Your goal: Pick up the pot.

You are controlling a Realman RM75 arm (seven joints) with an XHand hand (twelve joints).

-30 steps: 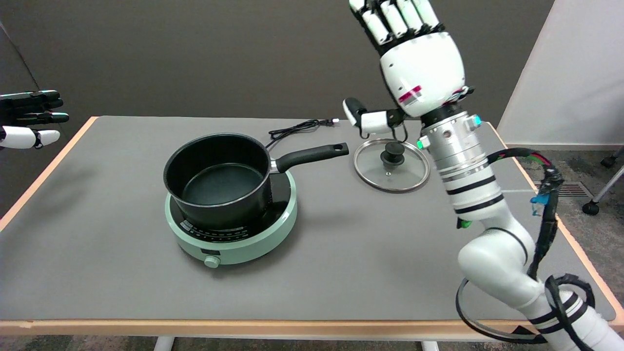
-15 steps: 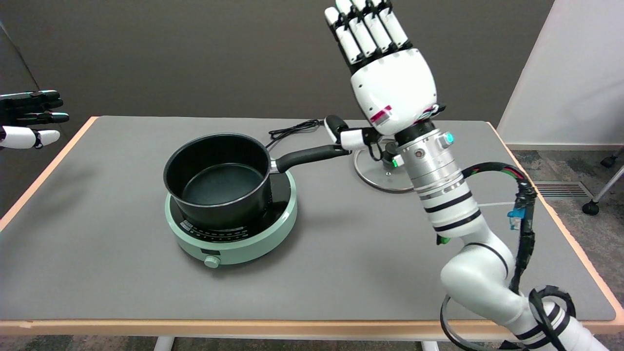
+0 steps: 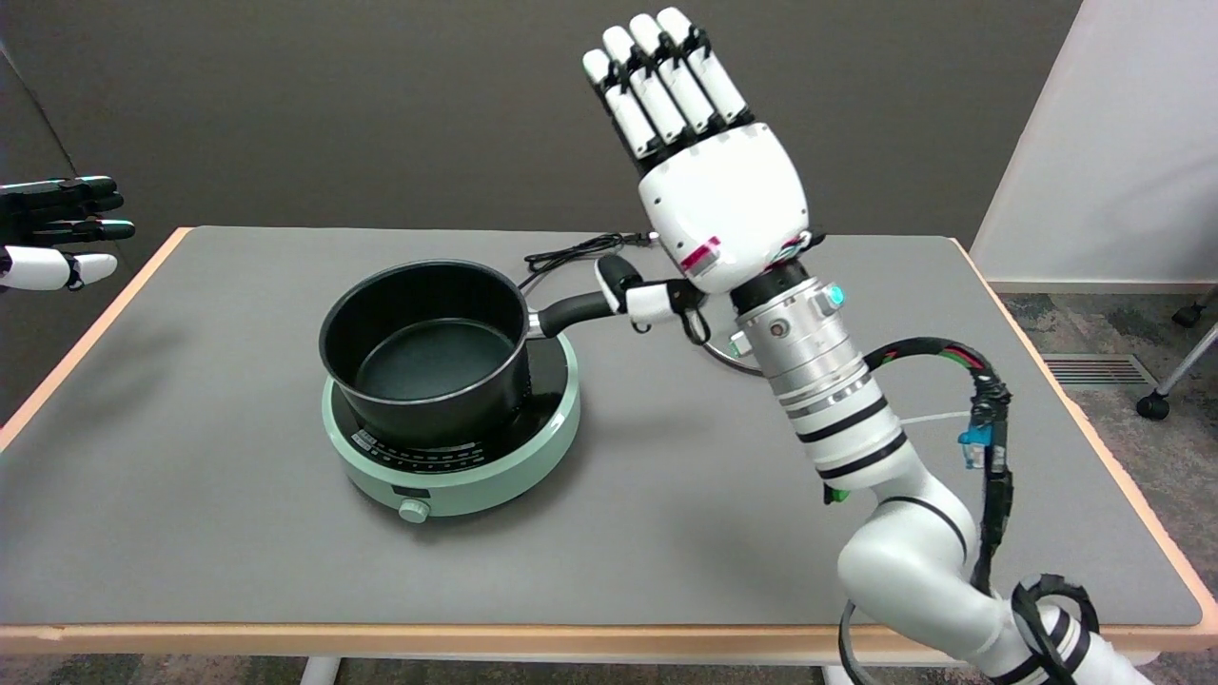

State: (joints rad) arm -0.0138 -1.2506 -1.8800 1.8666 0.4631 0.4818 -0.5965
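A black pot [image 3: 423,347] sits upright on a mint-green induction hob [image 3: 452,447] left of the table's middle. Its black handle [image 3: 571,311] points right toward my right hand. My right hand [image 3: 714,205] is raised above the handle's outer end, fingers straight and pointing up, thumb stretched left over the handle's tip. The hand holds nothing. The handle's far end is hidden behind the thumb and palm. I cannot tell whether the thumb touches the handle.
A glass lid is mostly hidden behind my right wrist; only a sliver of its rim [image 3: 716,352] shows. A black power cord [image 3: 571,252] lies coiled behind the pot. The idle left hand [image 3: 57,233] hangs at the far left. The grey table mat [image 3: 238,533] has orange edges.
My right hand and arm have swung left and a little lower, from above the lid to over the pot handle's end, now covering the lid. The pot has not moved.
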